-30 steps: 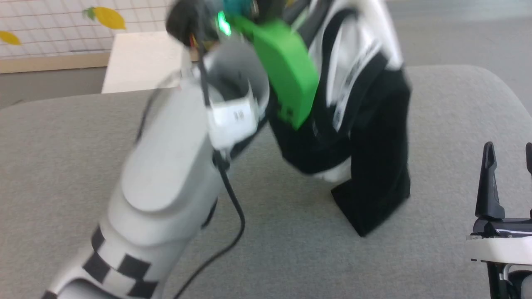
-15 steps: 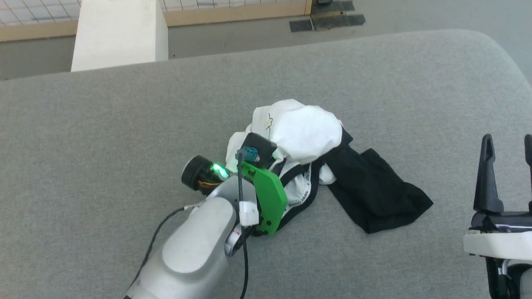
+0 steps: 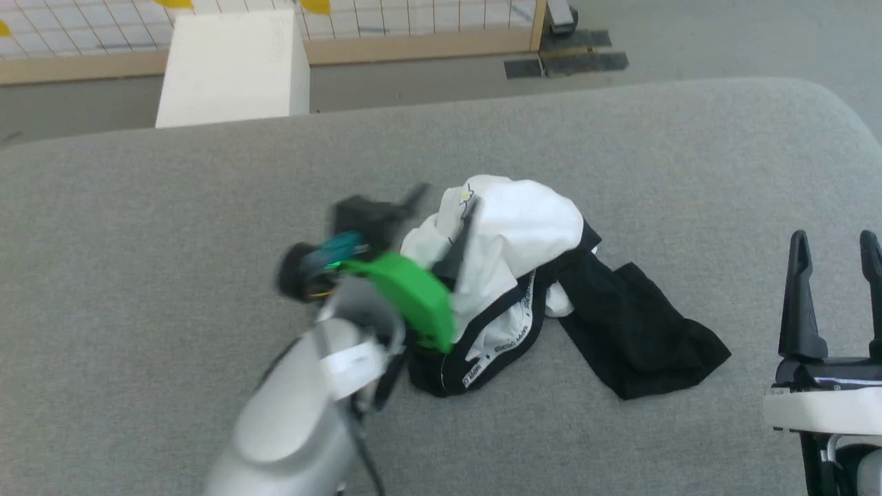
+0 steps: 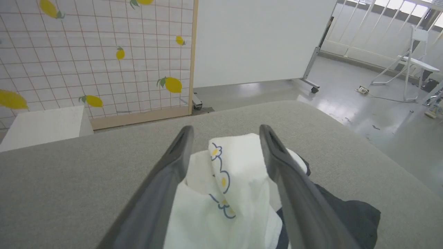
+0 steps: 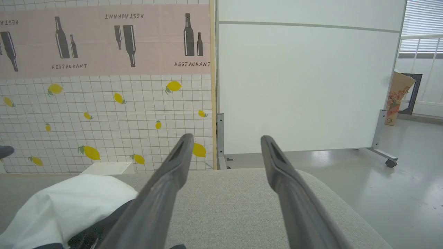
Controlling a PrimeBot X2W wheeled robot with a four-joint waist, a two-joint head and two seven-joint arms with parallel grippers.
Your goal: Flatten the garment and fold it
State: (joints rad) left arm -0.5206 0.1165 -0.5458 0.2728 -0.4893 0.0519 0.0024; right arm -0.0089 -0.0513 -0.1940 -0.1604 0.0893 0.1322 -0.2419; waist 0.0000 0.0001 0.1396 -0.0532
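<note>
Dark, long fingers: my left gripper [image 4: 225,129] stands spread wide, pinching nothing. The garment [image 4: 221,193] lies between and under the two fingers, white cloth with the blue-outline print and yellow dots facing up. Whether the fingers touch it, I cannot tell.

Head view: my left wrist is blurred, its green housing [image 3: 406,296] at the garment's left edge. The garment is a crumpled heap near the middle of the grey table [image 3: 138,241]. White bulge on top, black trim with small lettering curling along the near side, a black sleeve [image 3: 641,337] lying flat out to my right.

My right gripper [image 3: 835,275] sits well apart at the right edge, fingers up, spread, empty.

Beyond the table: a white box [image 3: 234,69], then a lemon-print grid wall [image 4: 86,69].
</note>
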